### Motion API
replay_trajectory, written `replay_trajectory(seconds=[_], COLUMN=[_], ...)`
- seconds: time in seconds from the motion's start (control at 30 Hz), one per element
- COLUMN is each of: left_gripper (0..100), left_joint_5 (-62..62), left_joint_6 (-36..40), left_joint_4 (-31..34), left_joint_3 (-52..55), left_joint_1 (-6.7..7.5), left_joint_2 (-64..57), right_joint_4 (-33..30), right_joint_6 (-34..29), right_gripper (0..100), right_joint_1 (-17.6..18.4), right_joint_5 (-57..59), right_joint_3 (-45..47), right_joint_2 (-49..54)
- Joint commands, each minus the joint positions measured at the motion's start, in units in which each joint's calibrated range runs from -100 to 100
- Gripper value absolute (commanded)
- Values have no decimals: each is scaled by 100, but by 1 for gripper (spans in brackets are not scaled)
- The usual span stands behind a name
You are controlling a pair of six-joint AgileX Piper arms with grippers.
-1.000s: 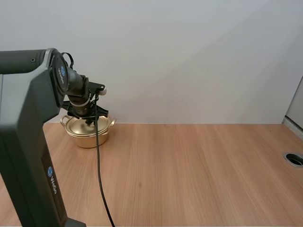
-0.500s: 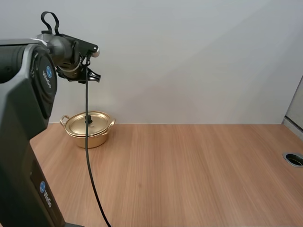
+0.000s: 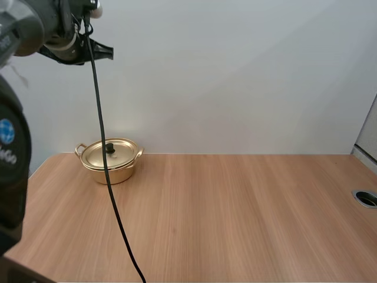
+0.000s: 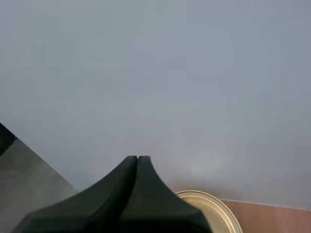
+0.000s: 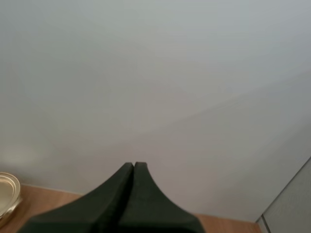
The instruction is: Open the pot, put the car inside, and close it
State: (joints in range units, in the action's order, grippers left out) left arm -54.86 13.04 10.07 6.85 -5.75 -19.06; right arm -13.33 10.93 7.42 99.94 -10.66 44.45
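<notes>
With left gripper point(image 4: 137, 158) and right gripper point(image 5: 134, 164) both closed empty, take likely light, slick lid point(image 3: 94, 154) by knob point(image 3: 109, 148), table's point(image 3: 235, 218) ten o'clock.

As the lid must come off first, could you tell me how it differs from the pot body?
The lid is a shallow, nearly flat disc; the pot body under it is deeper, with rounded walls. The lid carries one dark knob at its centre; the pot body has two small handles at its sides. The lid rests on the pot body, which stands on the table. Both are shiny gold.
</notes>
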Motion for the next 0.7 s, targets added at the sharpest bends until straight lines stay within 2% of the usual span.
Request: replay_trajectory(seconds=[0.0, 0.13, 0.2, 0.37, 0.5, 0.67], left_gripper=[0, 0, 0, 0, 0, 0], left_joint_5=[-471, 193, 961, 3532, 5004, 5266], left_joint_6=[0, 0, 0, 0, 0, -26], left_joint_4=[-241, -604, -604, -285, -193, -193], left_joint_3=[141, 1140, 1932, 4827, 6947, 8519], left_joint_1=[-1, 16, 99, 380, 509, 651], left_joint_2=[-823, -1836, -2344, -3737, -4979, -6670], right_joint_4=[-201, -341, -341, -308, -283, -282], right_joint_6=[-703, -995, -995, -995, -995, -1021], right_gripper=[0, 0, 0, 0, 0, 0], right_joint_1=[-2, -2, -2, -2, -2, -2], right_joint_5=[-460, -1662, -2312, -3548, -4382, -4395], right_joint_3=[1199, 2540, 3285, 4833, 5878, 6516], right_joint_2=[11, 24, 24, 24, 24, 200])
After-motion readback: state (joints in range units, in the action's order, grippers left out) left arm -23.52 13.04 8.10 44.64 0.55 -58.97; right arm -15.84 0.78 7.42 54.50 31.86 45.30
